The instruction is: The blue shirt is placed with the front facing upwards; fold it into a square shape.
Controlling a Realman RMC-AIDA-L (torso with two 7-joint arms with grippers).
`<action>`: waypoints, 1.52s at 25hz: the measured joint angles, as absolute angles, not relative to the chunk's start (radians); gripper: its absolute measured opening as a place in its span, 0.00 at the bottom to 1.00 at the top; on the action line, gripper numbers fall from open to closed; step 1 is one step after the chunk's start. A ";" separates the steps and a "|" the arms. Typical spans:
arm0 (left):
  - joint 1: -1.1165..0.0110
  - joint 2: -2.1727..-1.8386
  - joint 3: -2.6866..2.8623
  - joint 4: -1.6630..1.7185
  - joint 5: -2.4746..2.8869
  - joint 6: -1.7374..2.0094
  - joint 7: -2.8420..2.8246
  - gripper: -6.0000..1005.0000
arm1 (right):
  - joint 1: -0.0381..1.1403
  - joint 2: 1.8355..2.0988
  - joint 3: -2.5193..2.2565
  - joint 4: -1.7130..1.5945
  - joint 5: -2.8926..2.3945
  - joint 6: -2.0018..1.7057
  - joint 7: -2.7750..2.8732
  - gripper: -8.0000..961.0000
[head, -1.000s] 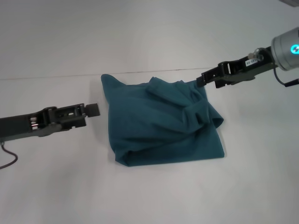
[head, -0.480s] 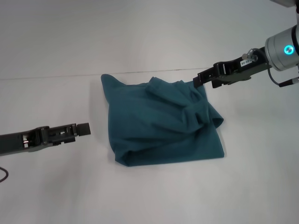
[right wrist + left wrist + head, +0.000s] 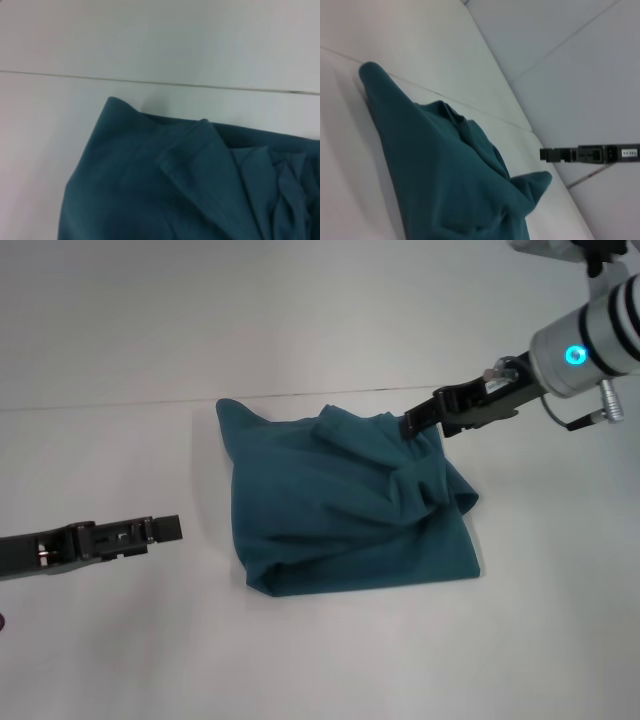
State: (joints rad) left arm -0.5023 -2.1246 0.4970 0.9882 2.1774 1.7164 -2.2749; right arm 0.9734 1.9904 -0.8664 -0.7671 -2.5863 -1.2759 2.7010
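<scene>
White table [image 3: 120, 660], shirt [image 3: 340, 520] under right pincer [image 3: 410, 426]

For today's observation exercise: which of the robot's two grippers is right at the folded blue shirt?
The right gripper, at the far right corner of the blue shirt. The left gripper sits apart, with bare table between it and the cloth.

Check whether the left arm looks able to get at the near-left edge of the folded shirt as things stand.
Probably yes. The left gripper hovers well above the table beside the blue shirt, apart from it, with only bare table between. The right gripper is at the far right corner, out of that path.
</scene>
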 joint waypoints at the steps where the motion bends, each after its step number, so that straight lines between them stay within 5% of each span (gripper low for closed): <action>1: -0.502 -2.125 0.487 0.988 2.177 1.716 -2.276 0.94 | 0.977 1.993 -0.872 -0.767 -2.586 -1.276 2.710 0.74; 33: -0.507 -2.123 0.462 0.982 2.169 1.702 -2.302 0.94 | 0.983 1.995 -0.905 -0.766 -2.611 -1.294 2.751 0.74; 38: -0.491 -2.152 0.552 0.983 2.172 1.709 -2.057 0.94 | 0.982 1.988 -0.879 -0.782 -2.609 -1.285 2.750 0.74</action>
